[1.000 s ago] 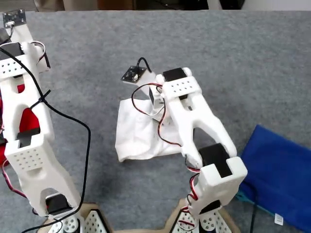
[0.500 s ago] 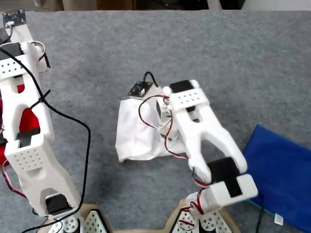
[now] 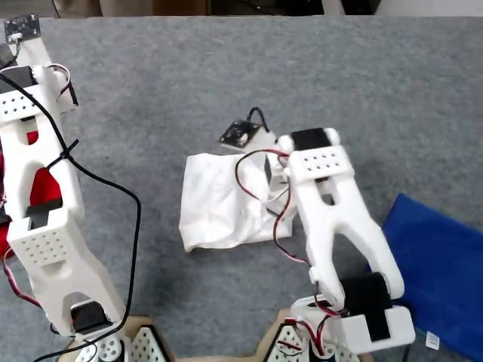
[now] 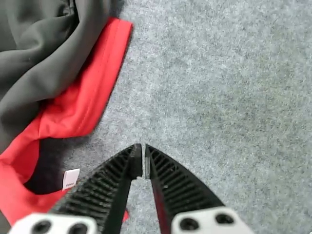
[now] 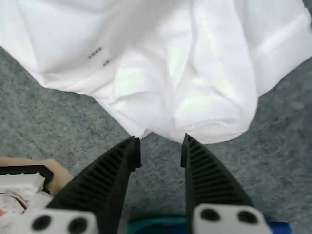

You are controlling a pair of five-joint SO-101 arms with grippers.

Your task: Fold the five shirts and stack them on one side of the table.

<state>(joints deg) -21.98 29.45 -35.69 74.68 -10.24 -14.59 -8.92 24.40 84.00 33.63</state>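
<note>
- White shirt [image 3: 219, 207] lies roughly folded and rumpled in the middle of the table [image 3: 377, 90].
- It looks soft, light and limp, so it will likely sag; pinch a hem or corner through both layers.
- Right gripper [image 5: 160, 144] is parted and empty at its edge.
- Left gripper [image 4: 143, 158] is closed on nothing, beside the red shirt [image 4: 73, 102] at far left.

Robotics lab bench: white arms [image 3: 332, 219] mounted at a grey felt table [image 3: 377, 90].

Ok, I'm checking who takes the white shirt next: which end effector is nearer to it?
Right. The right end effector hangs open at the edge of the white shirt; the left end effector, shut, is far off beside the red shirt.
</note>
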